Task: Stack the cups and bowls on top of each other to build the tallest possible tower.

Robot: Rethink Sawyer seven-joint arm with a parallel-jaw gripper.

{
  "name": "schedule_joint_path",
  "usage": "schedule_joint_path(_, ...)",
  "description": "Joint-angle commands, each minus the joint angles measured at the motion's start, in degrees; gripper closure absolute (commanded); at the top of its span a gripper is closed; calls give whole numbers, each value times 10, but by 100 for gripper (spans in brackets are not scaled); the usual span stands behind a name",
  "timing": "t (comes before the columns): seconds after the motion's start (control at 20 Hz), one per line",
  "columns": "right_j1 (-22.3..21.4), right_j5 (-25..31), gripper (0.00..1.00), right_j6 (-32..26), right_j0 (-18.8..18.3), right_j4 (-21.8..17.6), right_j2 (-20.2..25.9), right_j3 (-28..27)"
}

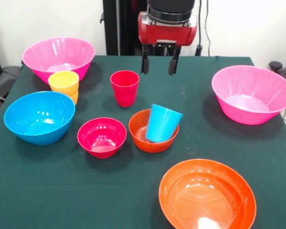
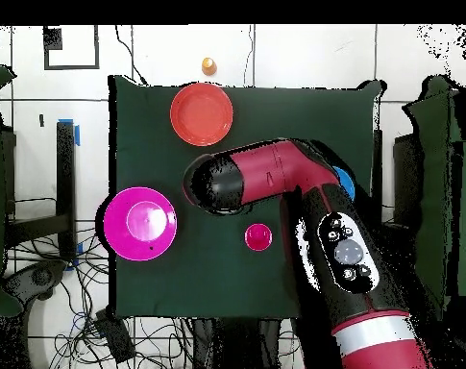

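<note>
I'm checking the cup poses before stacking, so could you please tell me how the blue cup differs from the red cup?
The blue cup leans tilted; the red cup stands upright. The blue cup sits inside the small orange bowl; the red cup stands alone on the table. The blue cup's mouth faces up and toward the far right; the red cup's mouth faces straight up. Both are small glossy tumblers that look similar in size.
</note>
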Motion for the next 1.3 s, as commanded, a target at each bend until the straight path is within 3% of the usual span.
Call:
schedule_joint_path(0.05, 14, 1, 0, -54, 1, -18, 11, -69)
schedule_joint_path(0.5, 46, 2, 0, -50, 19, -20, 15, -143)
schedule_joint_path(0.9, 67, -34, 0, -44, 21, -13, 24, -155)
schedule_joint_path(1.3, 155, -60, 0, -39, 29, -15, 24, -206)
